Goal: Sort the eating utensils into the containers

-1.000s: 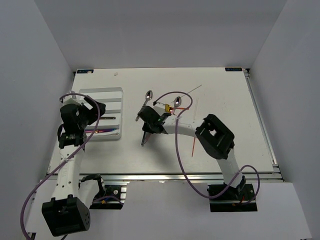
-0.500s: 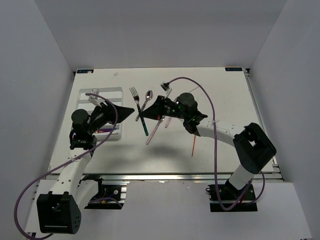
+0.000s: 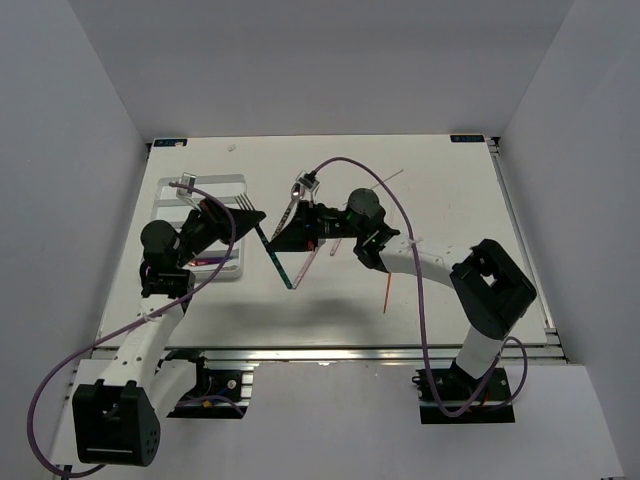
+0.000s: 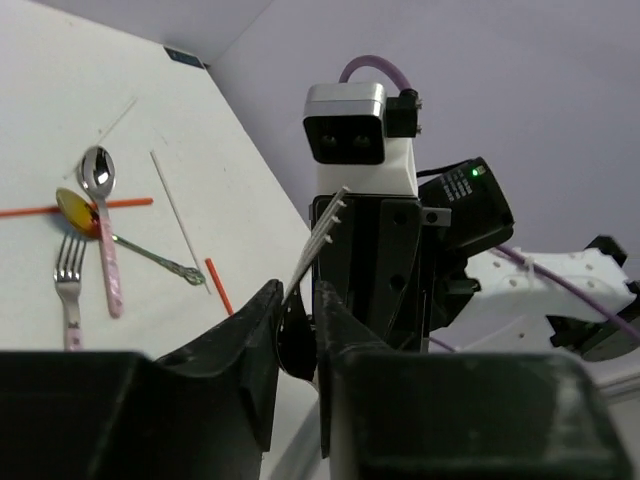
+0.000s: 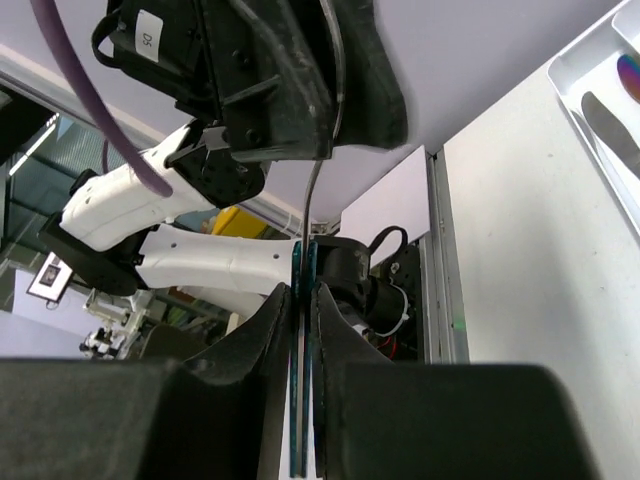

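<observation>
Tabletop [image 3: 414, 301] white, walls [image 3: 300, 60] grey; right tool [image 5: 303, 300] pinches teal-handled fork [image 3: 279, 263], left tool [image 4: 297, 330] flanks its neck, contact unclear.

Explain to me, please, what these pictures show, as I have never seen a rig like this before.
These show two robot arms bolted at the near edge of a white table, each ending in a two-finger gripper. One picture comes from a fixed camera overhead. The other two come from a small camera on each wrist, looking past that arm's own fingers.

The arms meet above the table. The right gripper is clamped on the teal handle of a fork. The left gripper has a finger on either side of that fork's metal neck; whether they press on it I cannot tell.

At the left lies a white cutlery tray. Loose on the table are a silver spoon, a gold-bowled spoon, a second fork and a red stick.
</observation>
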